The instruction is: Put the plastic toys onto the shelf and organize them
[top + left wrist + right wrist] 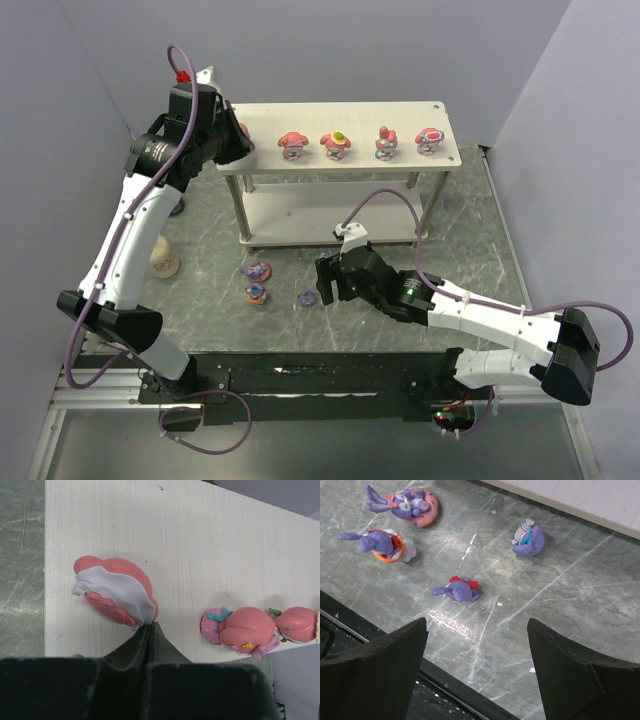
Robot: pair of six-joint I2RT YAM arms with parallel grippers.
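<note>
The shelf point(350, 120) stands at the back, its pale top board point(200, 540) carrying several pink toys in a row point(336, 143). My left gripper point(150, 625) is shut over the board's left end, its tips touching the white edge of a tilted pink hooded toy point(115, 590); nothing shows between the fingers. Another pink toy point(245, 632) stands to its right. My right gripper point(477, 630) hovers open above the table, nothing between its fingers. Purple rabbit-eared toys lie in front of it: one with a red bow point(457, 591), two on rings point(380, 543) point(410, 502), one further right point(529, 540).
A beige bottle point(163, 258) stands left of the shelf legs beside my left arm. The shelf's lower board point(600, 497) runs behind the purple toys. A black rail point(445, 685) lies along the table's near edge.
</note>
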